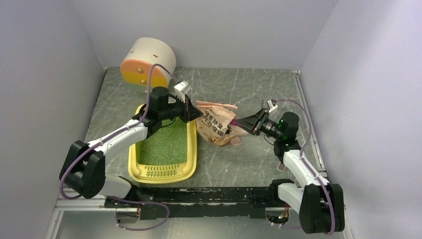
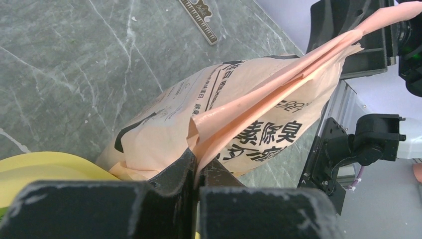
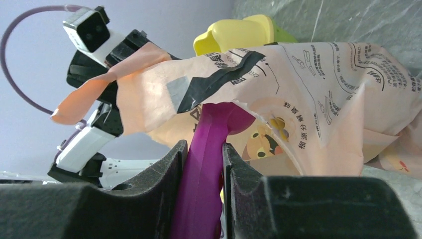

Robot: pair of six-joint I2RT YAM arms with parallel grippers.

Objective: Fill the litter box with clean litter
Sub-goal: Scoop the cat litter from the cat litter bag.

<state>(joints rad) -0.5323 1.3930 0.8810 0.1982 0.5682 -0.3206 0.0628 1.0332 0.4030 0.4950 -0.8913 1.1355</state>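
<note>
Crinkly bag (image 2: 199, 114), glossy scoop (image 3: 204, 164); grainy litter (image 1: 166, 144), rounded yel. tray (image 1: 192, 149).

**Camera layout: one fixed overhead view and two wrist views of a single scene.**
The overhead camera looks down and forward from above and behind the near edge of the table (image 1: 239, 89), far enough to take it all in. The left wrist camera looks out over the left gripper (image 2: 195, 162), very close to the bag (image 2: 239, 114), with the right arm (image 2: 368, 144) behind it. The right wrist camera sits low, sighting past the right gripper (image 3: 204, 149) and scoop (image 3: 199, 199) at the same bag, toward the left arm (image 3: 84, 137). All three views share the bag and the yellow tray (image 1: 191, 149).
</note>
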